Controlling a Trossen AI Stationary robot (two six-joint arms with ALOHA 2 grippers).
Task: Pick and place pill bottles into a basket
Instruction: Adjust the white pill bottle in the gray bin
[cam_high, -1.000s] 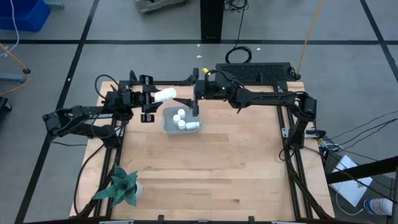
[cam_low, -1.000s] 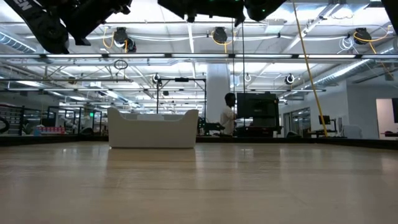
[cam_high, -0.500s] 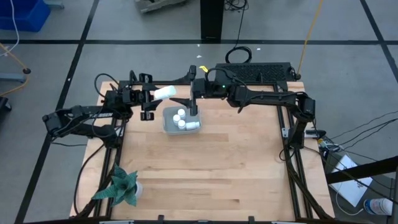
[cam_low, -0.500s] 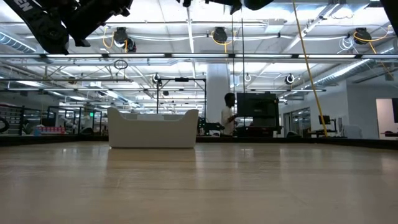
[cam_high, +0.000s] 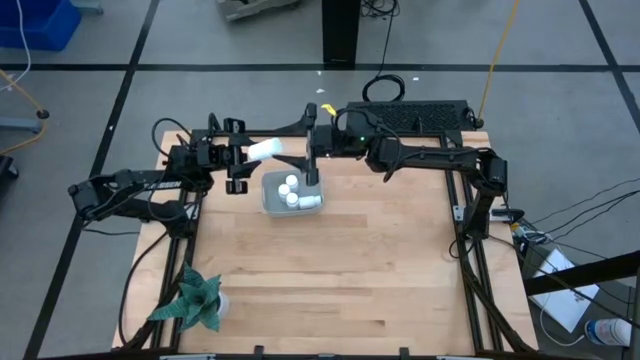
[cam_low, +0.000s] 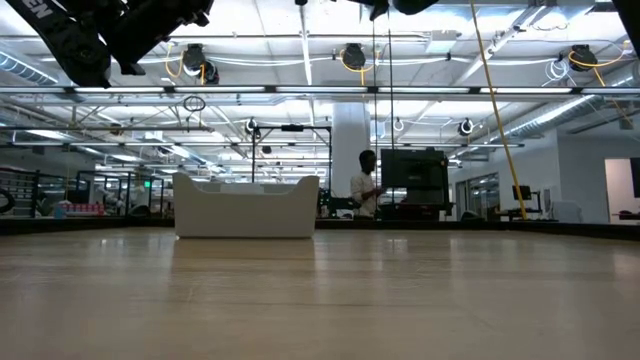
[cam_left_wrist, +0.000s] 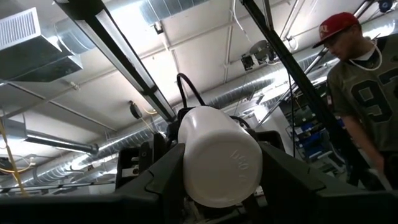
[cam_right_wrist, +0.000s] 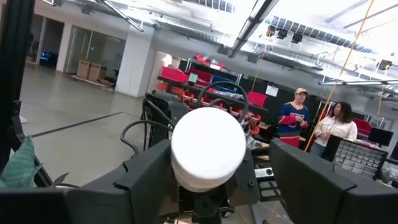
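Note:
My left gripper (cam_high: 250, 152) is shut on a white pill bottle (cam_high: 264, 151), held in the air just beyond the far left corner of the basket (cam_high: 270, 206). The right wrist view shows the bottle's cap (cam_right_wrist: 208, 146); the left wrist view shows its base (cam_left_wrist: 219, 163). My right gripper (cam_high: 300, 150) is open and faces the bottle's cap end, with a finger on each side and a gap to each. The pale basket, also in the low view (cam_low: 245, 208), holds four white bottles (cam_high: 291, 187). My left gripper pinches the bottle's body (cam_left_wrist: 186, 163) between its two fingers. The fingers come slanting upward from the table's left and lie along the bottle. The bottle is lifted clear and tilted upward. Its cap end (cam_high: 279, 148) sticks out past the fingertips toward my right gripper.
A green star-shaped plant (cam_high: 192, 300) stands near the table's near left corner. Bare wood lies from the basket to the near and right edges. People stand in the room beyond the table (cam_right_wrist: 295, 118) (cam_left_wrist: 360, 93) (cam_low: 366, 186).
My right gripper has moved a little toward the table's left, closer to the bottle's cap end, and has risen slightly. My left gripper and its bottle have stayed where they were.

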